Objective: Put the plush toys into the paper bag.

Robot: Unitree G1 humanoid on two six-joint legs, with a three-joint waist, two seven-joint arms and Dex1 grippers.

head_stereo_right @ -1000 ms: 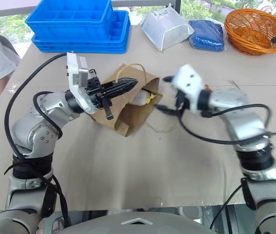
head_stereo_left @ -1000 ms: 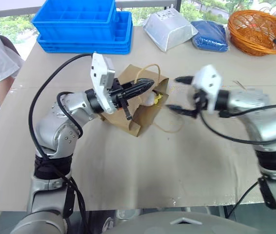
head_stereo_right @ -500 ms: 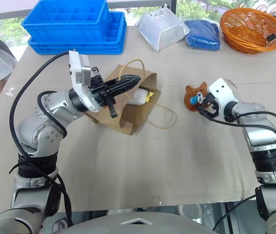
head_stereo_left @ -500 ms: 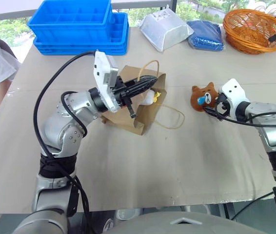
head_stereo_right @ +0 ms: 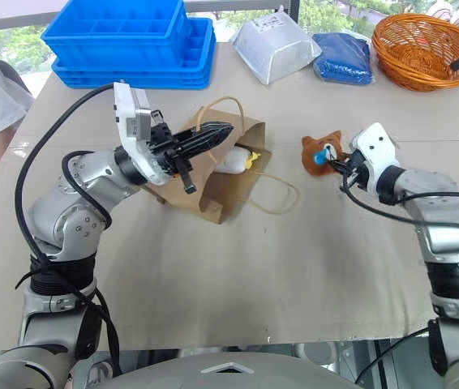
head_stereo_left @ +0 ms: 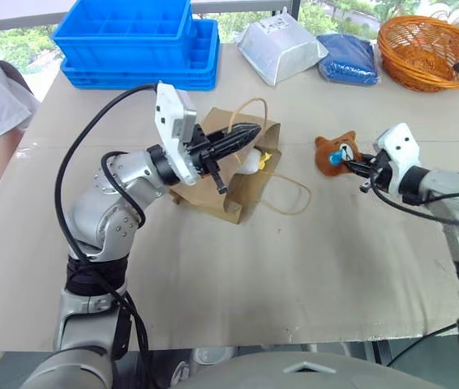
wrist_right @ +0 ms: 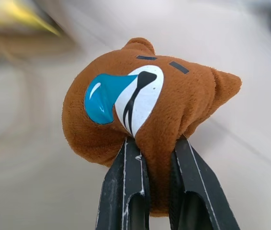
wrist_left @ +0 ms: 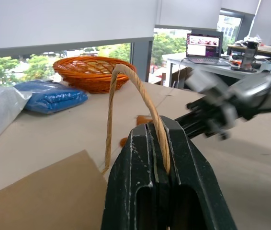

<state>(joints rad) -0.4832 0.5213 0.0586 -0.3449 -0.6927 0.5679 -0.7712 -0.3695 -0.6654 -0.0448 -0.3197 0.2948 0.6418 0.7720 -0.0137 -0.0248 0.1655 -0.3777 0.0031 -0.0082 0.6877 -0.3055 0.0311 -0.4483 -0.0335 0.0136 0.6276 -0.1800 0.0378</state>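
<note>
Right pincer (wrist_right: 157, 191) clamped on brown bear head (wrist_right: 147, 103). Left pincer (wrist_left: 158, 143) pinched on paper bag (head_stereo_left: 233, 174) handle (wrist_left: 126, 91). White toy (head_stereo_left: 251, 162) mostly hidden inside bag, w/ yellow end visible.

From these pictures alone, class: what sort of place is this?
Probably an office or lab workspace: a laptop on a desk by large windows, and a paper-covered worktable with blue bins.

Beige desk (head_stereo_left: 229, 292) in daylight. Behind it, windows (wrist_left: 92, 50) with lowered white blinds (wrist_left: 68, 21) show green trees. A second desk (wrist_left: 207, 60) beyond carries an open laptop (wrist_left: 203, 46).
</note>
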